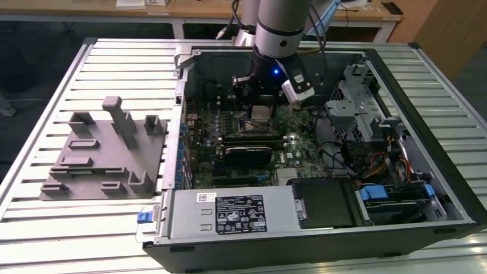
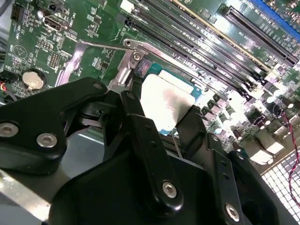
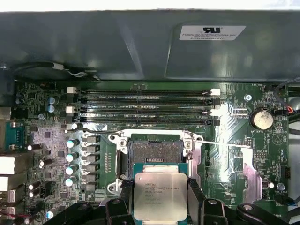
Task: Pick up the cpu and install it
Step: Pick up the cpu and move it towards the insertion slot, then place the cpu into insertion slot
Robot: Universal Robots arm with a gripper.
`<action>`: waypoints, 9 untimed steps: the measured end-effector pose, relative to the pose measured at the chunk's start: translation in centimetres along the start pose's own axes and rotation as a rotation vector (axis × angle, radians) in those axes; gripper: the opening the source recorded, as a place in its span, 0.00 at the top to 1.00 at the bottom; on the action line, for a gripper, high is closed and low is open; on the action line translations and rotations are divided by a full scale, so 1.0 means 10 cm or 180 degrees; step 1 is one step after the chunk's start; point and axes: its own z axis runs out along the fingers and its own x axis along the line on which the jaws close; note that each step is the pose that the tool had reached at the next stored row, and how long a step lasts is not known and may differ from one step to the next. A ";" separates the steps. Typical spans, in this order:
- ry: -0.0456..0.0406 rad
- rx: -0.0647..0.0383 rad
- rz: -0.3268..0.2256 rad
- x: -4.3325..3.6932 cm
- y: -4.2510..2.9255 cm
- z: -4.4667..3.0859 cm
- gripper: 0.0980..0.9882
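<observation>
In the exterior view the pincer (image 1: 261, 109) hangs inside the open computer case (image 1: 304, 254) above the motherboard (image 1: 298, 142), in the second wrist view its fingers (image 2: 140, 133) grip opposite edges of the silver-topped cpu (image 2: 164, 101), and in the first wrist view the cpu is held just beside the bare socket (image 3: 156, 152).

We are counting one cpu (image 3: 160, 190), one gripper (image 3: 160, 202), one socket (image 3: 156, 151), eight memory slots (image 3: 143, 100), one coin battery (image 3: 262, 119), one grey fixture (image 1: 102, 157) and one computer case (image 1: 304, 249).
</observation>
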 end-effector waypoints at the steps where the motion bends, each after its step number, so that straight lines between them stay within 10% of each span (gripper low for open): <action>1: 0.0000 0.0000 0.0000 0.000 0.000 0.000 0.50; 9: 0.0000 0.0000 0.0000 0.000 0.000 0.005 0.50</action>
